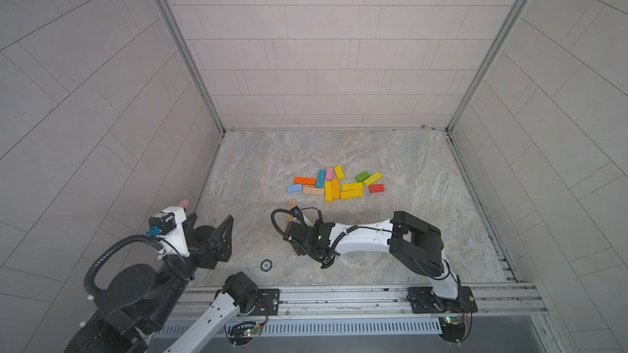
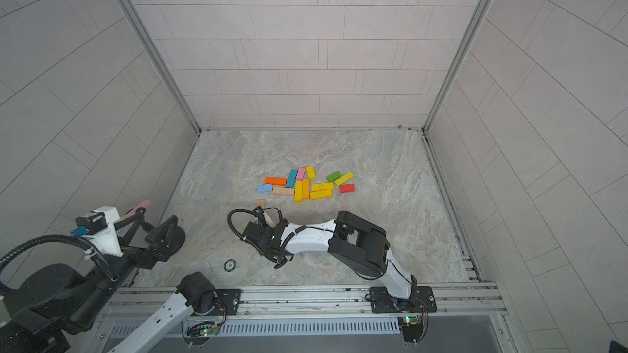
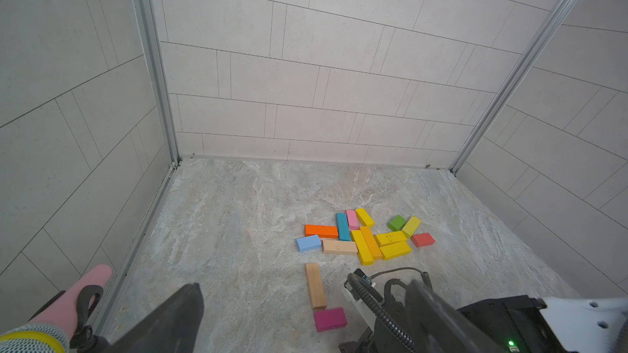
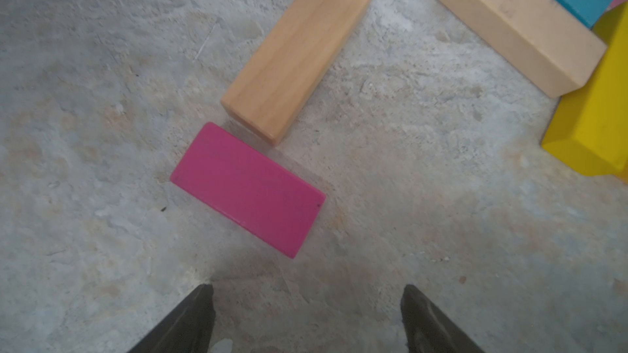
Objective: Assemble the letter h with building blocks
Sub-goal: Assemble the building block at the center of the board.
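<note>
Evidently early building — the right hand hovers open, empty; the magenta block lies just ahead of its tips, at the end of a wood block. Next move likely calls for another block from the pile farther ahead.

Building blocks, fifteen: four yellow, two plain wood, one each orange, amber, lime, green, teal, light blue, pink, red, magenta. Poker chip: one.

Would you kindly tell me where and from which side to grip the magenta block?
I would grip the magenta block across its long edges, from straight above: it lies flat, so only the thin sides offer hold. Stay toward the end away from the wood block, whose end crowds one long edge.
</note>
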Tool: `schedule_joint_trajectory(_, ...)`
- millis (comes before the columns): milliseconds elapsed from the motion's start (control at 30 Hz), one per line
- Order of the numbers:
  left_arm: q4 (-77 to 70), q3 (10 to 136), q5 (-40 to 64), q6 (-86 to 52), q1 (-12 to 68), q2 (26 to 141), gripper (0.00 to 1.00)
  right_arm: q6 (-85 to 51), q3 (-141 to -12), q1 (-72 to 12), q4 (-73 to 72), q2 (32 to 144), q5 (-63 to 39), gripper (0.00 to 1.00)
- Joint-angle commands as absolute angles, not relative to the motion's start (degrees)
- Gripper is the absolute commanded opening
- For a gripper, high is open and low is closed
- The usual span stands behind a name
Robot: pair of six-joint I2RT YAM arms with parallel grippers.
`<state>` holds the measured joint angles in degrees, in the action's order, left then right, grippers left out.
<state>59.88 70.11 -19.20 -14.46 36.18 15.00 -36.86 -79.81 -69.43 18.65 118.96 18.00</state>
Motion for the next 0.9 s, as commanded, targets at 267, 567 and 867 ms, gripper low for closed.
schedule_joint_trajectory(267,59.4,69.9,-20.2,-13.4,36.7,14.9,1.0,-37.4,-81.9,-69.3,20.9,121.0,20.5,0.87)
schedule_joint_trajectory(567,59.2,69.6,-20.2,-13.3,36.8,14.9,1.0,-37.1,-83.3,-68.9,21.0,121.8,20.6,0.87)
schedule_joint_trajectory(867,59.3,69.3,-20.5,-13.2,36.8,14.8,1.0,-37.3,-83.8,-68.6,21.1,122.6,20.9,0.87)
